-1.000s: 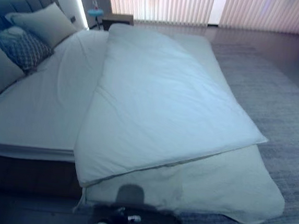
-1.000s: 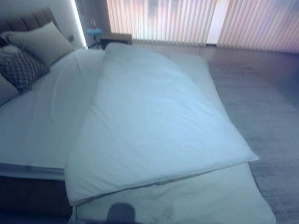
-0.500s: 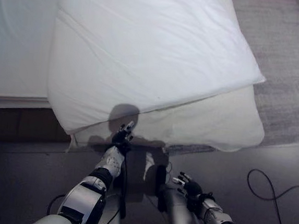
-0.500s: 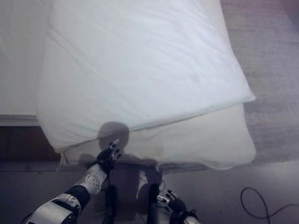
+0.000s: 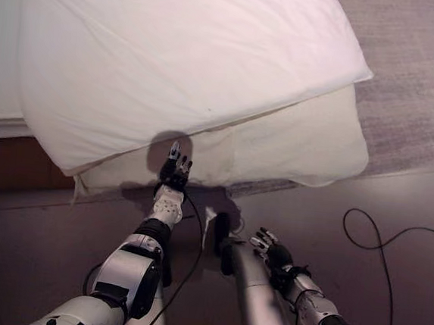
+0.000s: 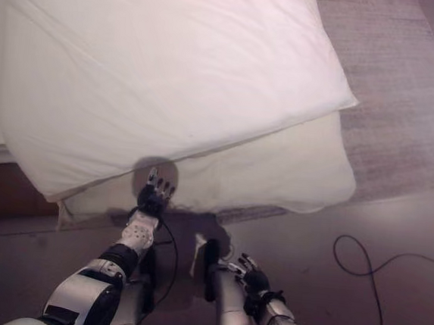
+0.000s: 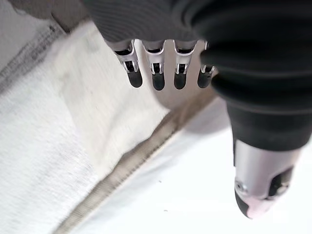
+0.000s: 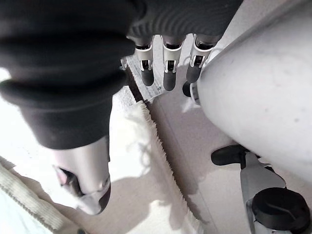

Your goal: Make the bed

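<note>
A white duvet (image 5: 188, 53) lies folded over on itself on the bed, its lower layer (image 5: 295, 143) sticking out at the near corner and hanging over the bed's edge. My left hand (image 5: 174, 171) reaches up to that near edge with fingers straight, open and holding nothing. The left wrist view shows its fingers (image 7: 157, 78) just above the duvet's seam (image 7: 136, 161). My right hand (image 5: 272, 254) hangs low over the floor, fingers relaxed and open; in its wrist view its fingers (image 8: 168, 73) hang above the floor, holding nothing.
A grey rug (image 5: 413, 96) lies right of the bed on the dark floor (image 5: 387, 299). The bed's dark base (image 5: 11, 163) shows under the mattress at the left. The lower layer's fringed edge (image 8: 161, 151) appears in the right wrist view.
The camera tilted down from the whole bed to its near edge. My left hand moved closer to the duvet's near edge; the right hand stayed low.
</note>
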Available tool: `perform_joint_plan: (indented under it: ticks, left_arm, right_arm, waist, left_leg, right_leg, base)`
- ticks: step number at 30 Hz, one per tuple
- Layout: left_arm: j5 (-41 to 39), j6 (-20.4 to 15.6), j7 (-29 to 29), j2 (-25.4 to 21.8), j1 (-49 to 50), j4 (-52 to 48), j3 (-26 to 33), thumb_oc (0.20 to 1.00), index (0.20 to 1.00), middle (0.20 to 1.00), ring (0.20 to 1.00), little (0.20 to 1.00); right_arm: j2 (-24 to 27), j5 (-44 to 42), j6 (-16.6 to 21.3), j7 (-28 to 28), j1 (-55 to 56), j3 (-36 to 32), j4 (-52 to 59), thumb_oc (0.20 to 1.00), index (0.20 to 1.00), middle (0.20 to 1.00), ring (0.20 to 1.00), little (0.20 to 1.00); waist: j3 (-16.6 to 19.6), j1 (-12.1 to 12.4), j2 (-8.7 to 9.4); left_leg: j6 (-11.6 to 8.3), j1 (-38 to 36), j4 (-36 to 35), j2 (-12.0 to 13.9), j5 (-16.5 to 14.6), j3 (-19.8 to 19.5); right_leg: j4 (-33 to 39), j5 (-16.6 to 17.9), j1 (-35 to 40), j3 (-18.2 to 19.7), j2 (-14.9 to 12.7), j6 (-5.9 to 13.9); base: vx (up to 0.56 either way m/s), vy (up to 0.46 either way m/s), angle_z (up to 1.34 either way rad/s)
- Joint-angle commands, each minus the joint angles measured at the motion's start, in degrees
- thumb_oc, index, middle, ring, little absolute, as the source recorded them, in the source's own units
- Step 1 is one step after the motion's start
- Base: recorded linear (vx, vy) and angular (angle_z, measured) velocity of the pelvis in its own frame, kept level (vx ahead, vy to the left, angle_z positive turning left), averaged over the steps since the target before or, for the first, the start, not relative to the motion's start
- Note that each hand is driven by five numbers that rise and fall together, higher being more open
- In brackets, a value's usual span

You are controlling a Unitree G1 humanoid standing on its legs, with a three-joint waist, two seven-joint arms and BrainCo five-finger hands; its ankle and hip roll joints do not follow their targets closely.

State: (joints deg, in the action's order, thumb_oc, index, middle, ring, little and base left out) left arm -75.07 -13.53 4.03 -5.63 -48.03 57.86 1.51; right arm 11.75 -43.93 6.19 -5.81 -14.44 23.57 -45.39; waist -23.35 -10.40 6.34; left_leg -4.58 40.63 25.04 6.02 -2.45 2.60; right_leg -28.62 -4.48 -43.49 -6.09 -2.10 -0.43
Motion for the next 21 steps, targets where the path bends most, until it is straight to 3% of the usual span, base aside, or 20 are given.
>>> perform_joint_plan:
  ticks: [1, 21]
  left_arm:
    - [-1.76, -2.72, -0.70, -0.13, -2.37, -1.02, -0.03, 1.000, 1.000, 1.000, 1.000, 1.000]
    - [-4.43, -5.58, -2.37, -1.77, -10.17, -6.82, -2.59, 1.000, 1.000, 1.000, 1.000, 1.000]
  right_arm:
    - [-0.48, -1.36, 1.96, 0.32, 2.94, 2.48, 1.94, 1.000, 1.000, 1.000, 1.000, 1.000]
    - [-0.93, -1.78, 2.16, 0.90, 4.90, 3.63, 1.59, 1.000, 1.000, 1.000, 1.000, 1.000]
  waist:
    - [4.79, -0.45, -0.10]
    - [4.67, -0.83, 0.18]
  left_leg:
    - [0.97, 3.30, 2.28, -0.49, -1.58, 0.30]
    - [0.93, 3.46, 1.31, -0.87, -1.34, 0.72]
  right_leg:
    - [3.48, 1.46, 0.17, -0.10, -1.97, 6.04]
    - [5.07, 2.50, -0.39, 0.56, -1.83, 5.92]
  base:
    - [0.00, 0.000, 0.00]
    - [0.00, 0.001, -0.01]
